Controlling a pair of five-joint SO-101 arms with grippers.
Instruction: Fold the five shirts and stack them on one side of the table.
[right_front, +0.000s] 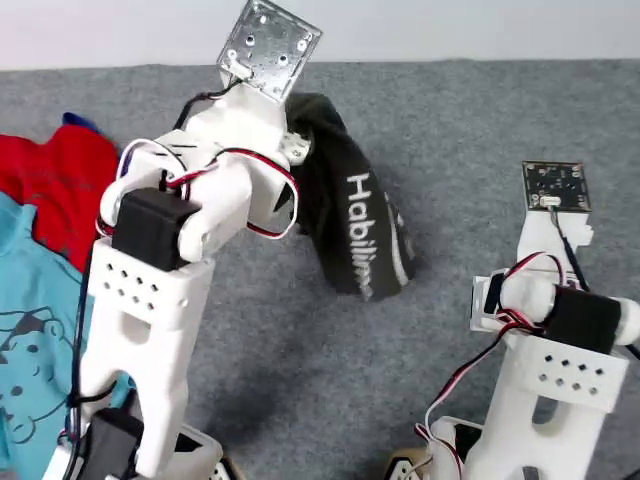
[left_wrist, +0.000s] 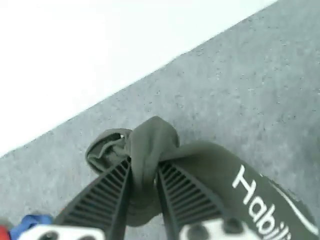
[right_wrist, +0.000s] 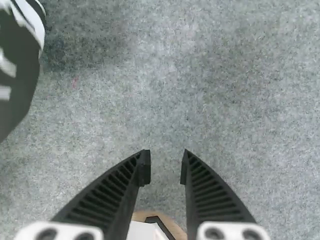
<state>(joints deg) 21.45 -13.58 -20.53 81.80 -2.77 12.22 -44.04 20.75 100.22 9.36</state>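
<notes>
Three shirts can be counted for certain on or above the one grey counter: one dark shirt held up by the left gripper at the upper middle of the frame, one red shirt at the left edge, one teal shirt below it; one blue scrap at the upper left may be a fourth, but that cannot be told; two arms, the left arm and the right arm; two grippers, the left gripper and the right gripper, with two fingers each.
</notes>
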